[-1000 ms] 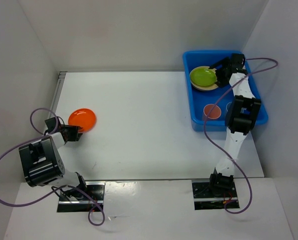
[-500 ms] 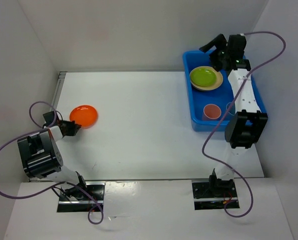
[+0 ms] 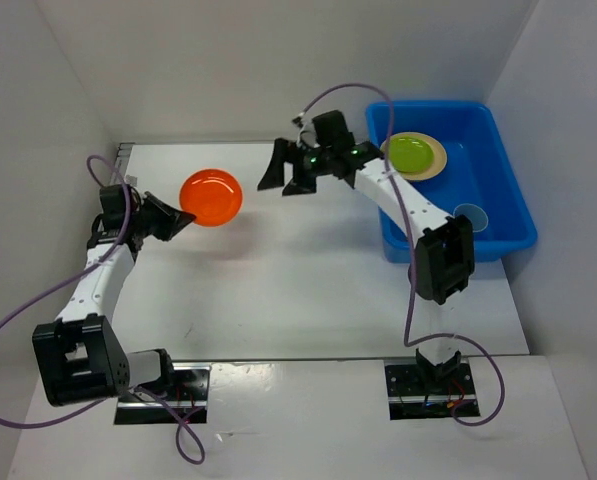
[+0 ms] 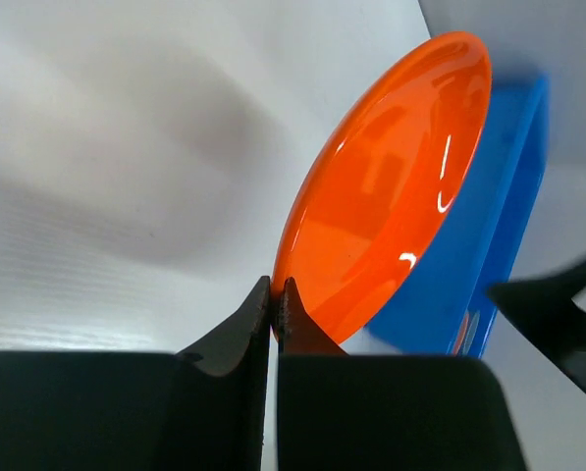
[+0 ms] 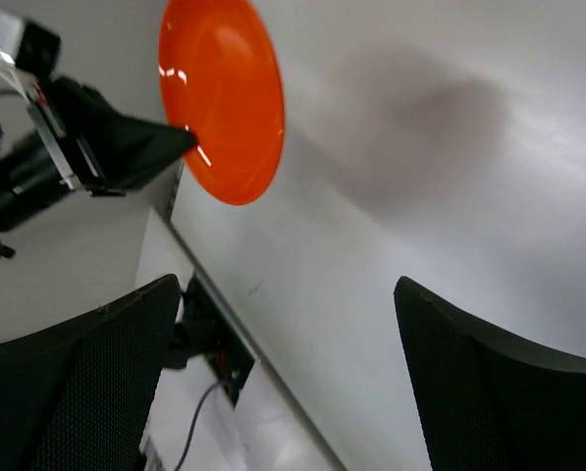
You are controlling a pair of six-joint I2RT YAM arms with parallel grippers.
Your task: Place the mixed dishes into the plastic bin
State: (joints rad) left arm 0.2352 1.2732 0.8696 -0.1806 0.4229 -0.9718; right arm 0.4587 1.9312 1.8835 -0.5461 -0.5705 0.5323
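Orange glossy round plate (image 3: 211,197), which I judge light, stiff and slippery, sits pinched by its rim in left fingers (image 4: 236,339), right fingers (image 5: 86,392) spread empty.

Top view looks down over the table (image 3: 278,280); both close wrist views share the orange plate (image 4: 391,186).

Bin (image 3: 498,240) far right (stacked plates (image 3: 413,155), cup (image 3: 470,215) inside); lifted plate (image 3: 211,197) left, above table (image 3: 278,280).
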